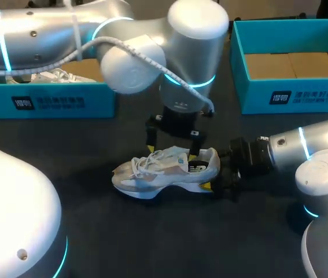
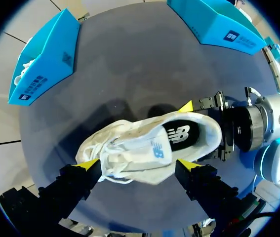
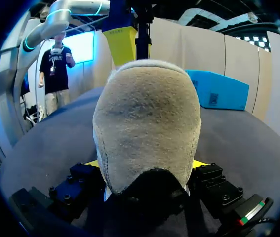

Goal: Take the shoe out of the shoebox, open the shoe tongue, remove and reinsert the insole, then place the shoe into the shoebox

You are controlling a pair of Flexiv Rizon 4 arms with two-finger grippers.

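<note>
A white sneaker (image 1: pixel 166 171) lies on the dark table, toe to the left. Its tongue and laces (image 2: pixel 130 153) are loose, and the black insole (image 2: pixel 179 134) shows inside the opening. My left gripper (image 2: pixel 137 165) hangs open just above the sneaker's middle, one yellow tip on either side of it. My right gripper (image 1: pixel 217 174) comes in low from the right and is shut on the sneaker's heel (image 3: pixel 147 123), which sits between its fingers. Ahead of the heel stands a yellow finger (image 3: pixel 121 44) of my left gripper.
A teal shoebox (image 1: pixel 48 101) at the back left holds another white shoe (image 1: pixel 51 75). A second teal shoebox (image 1: pixel 294 95) at the back right shows only its cardboard floor. My left arm's elbow (image 1: pixel 132 66) hangs over the table's middle.
</note>
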